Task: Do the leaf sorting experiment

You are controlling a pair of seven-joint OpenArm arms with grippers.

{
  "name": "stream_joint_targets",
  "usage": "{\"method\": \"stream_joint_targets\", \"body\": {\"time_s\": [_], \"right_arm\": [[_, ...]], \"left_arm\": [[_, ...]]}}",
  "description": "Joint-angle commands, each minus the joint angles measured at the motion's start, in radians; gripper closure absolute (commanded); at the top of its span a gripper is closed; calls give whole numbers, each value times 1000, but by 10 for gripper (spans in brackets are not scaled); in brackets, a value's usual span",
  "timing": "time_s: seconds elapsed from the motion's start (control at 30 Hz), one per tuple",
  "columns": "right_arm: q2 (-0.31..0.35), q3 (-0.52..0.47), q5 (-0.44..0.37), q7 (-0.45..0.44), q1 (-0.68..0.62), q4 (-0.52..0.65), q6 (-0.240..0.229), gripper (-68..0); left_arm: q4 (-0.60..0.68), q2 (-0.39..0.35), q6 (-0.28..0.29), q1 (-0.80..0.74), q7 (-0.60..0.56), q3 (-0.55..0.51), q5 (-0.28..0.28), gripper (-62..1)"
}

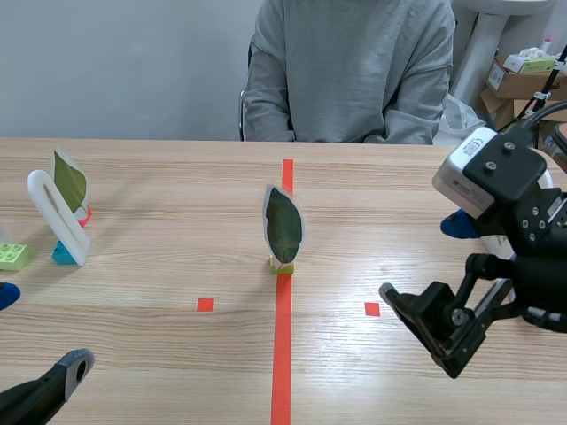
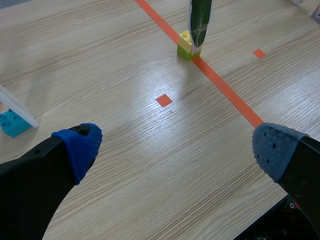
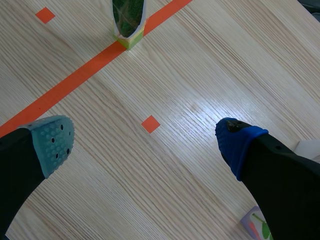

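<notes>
R gripper (image 3: pixel 144 144) & L gripper (image 2: pixel 176 148): both wide open, empty, low either side of centre tape (image 1: pixel 282 354). Leaf card (image 1: pixel 283 226) stands upright on yellow-green block (image 1: pixel 283 265) on the tape, prob. raised for easy pinching. 2nd leaf (image 1: pixel 69 180) leans in white holder (image 1: pixel 51 215), far L.

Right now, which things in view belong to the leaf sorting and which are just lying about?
Job:
- middle leaf on its block
- left leaf
- white card beside it
- teal block
- green block

Lying about:
- boxes in the back
</notes>
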State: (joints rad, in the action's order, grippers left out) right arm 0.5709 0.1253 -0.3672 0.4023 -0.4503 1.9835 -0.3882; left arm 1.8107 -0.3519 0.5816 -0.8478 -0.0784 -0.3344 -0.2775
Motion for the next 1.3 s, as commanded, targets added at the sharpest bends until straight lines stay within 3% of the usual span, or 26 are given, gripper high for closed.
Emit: {"method": "stream_joint_targets", "body": {"time_s": [0.0, 0.83, 1.17, 1.27], "right_arm": [[2, -14, -7, -4, -4, 14, 3, -578], [2, -14, -7, -5, -3, 14, 3, -578], [2, -15, -3, -5, -5, 14, -2, -578], [2, -32, -5, -14, -19, 14, -24, -578]], "left_arm": [[4, 8, 6, 1, -8, -3, -11, -623], [4, 8, 6, 7, -6, -3, -11, -623], [2, 1, 21, 116, 111, 6, -11, -623], [0, -22, 27, 159, 132, 51, -11, -623]]}}
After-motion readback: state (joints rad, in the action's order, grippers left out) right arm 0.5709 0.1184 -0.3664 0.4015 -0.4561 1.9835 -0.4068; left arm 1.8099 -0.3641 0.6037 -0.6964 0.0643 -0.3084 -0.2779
